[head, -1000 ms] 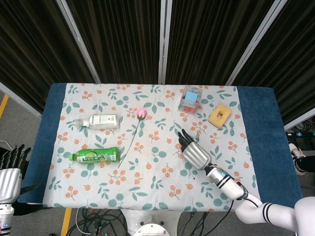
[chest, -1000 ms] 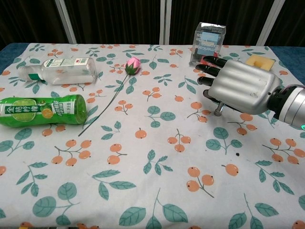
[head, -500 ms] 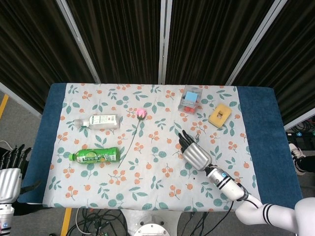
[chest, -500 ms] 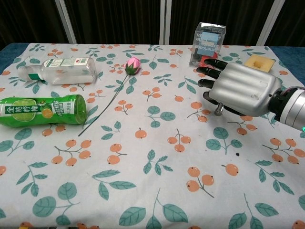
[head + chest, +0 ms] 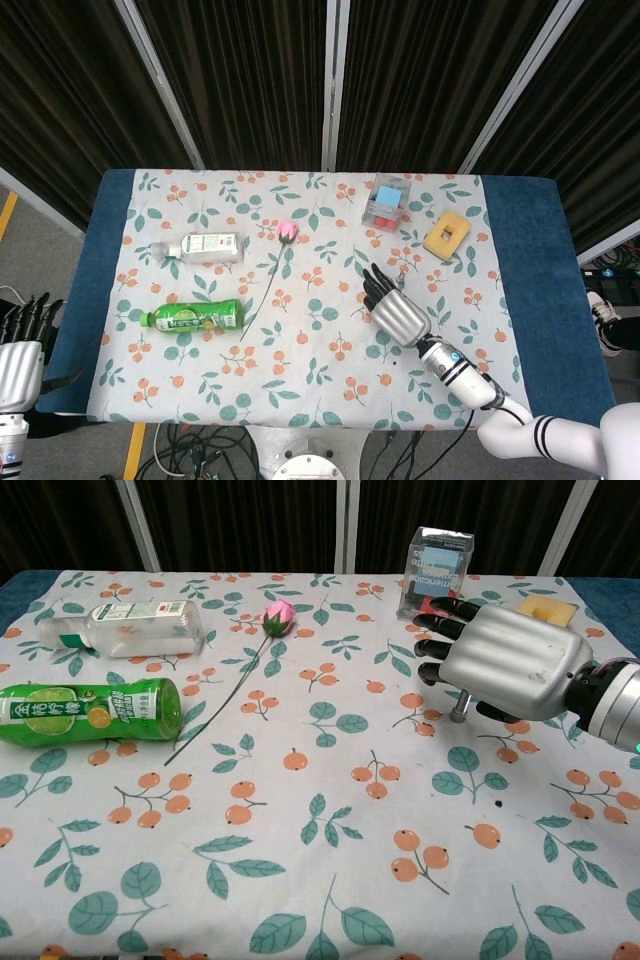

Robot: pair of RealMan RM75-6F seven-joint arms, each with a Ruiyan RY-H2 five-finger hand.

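Partly hiding the clear box [image 5: 440, 572], the right hand [image 5: 505, 665] hovers spread, holding nothing.

Your right hand [image 5: 505, 662] is silver with black fingers [image 5: 440, 627]. The tablecloth [image 5: 330, 810] is white, printed with green leaves and orange berries, over a blue table [image 5: 530, 260]. You have a green bottle [image 5: 85, 711], a clear bottle [image 5: 135, 628], a pink rose [image 5: 279, 616] and a yellow sponge [image 5: 546, 610].

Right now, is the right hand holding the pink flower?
No, the right hand hovers open, while the pink flower lies apart on the table.
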